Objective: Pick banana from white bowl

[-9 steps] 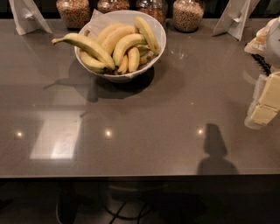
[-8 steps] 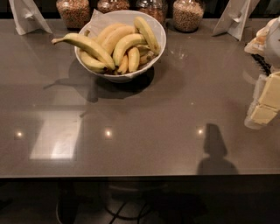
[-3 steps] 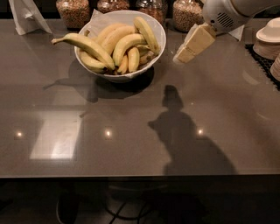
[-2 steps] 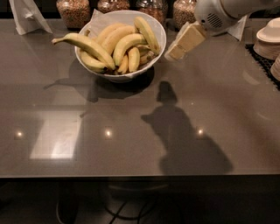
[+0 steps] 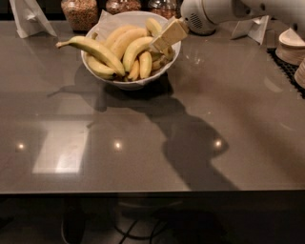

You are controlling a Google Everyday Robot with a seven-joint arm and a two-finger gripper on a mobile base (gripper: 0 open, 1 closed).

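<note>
The white bowl [image 5: 139, 84] stands at the back of the dark table, left of the middle, and holds several bananas. The banana [image 5: 125, 40], plump and all yellow, lies across the middle of the pile. A longer, slimmer banana [image 5: 93, 48] hangs over the bowl's left rim with its stem pointing left. My gripper [image 5: 167, 37] reaches in from the upper right and sits just above the bananas on the bowl's right side, partly hiding them. The white arm [image 5: 214, 13] runs off toward the top right.
Jars of grains [image 5: 80, 11] stand behind the bowl. A white folded card [image 5: 27, 17] is at the back left and another [image 5: 251, 28] at the back right. Stacked pale dishes [image 5: 290, 45] sit on a black mat [image 5: 288, 67] at the right edge.
The gripper has swung from the table's right edge leftward and back. It now hovers over the bowl's right side. The bananas and bowl have not moved.
</note>
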